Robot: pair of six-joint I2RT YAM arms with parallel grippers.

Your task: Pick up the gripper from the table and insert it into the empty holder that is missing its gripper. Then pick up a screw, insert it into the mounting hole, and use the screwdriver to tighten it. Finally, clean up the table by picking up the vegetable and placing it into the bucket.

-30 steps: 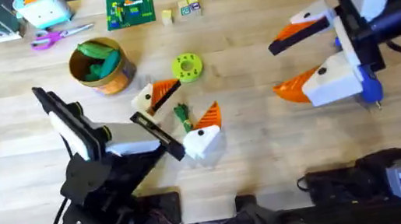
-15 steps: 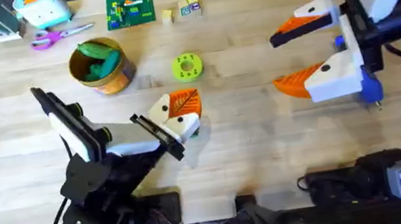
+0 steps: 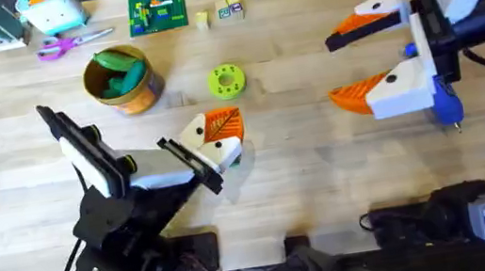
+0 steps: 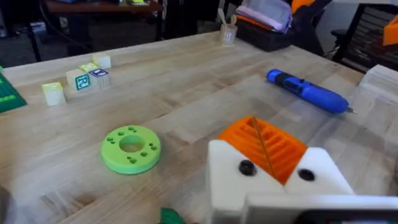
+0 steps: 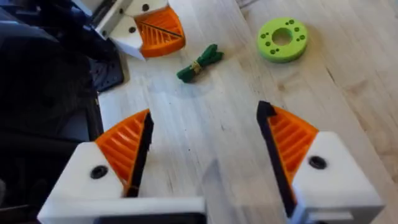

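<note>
Since a second ago the left claw (image 3: 221,138) has been closing, and its fingers are now pressing together on nothing. The vegetable (image 5: 199,62), slim, dark green and leafy-ended, is lying free on the bench (image 3: 324,172) just beside it. Best reopening, straddling the stem, sinking lower, then closing. The right claw (image 3: 332,71) is hanging wide.
</note>
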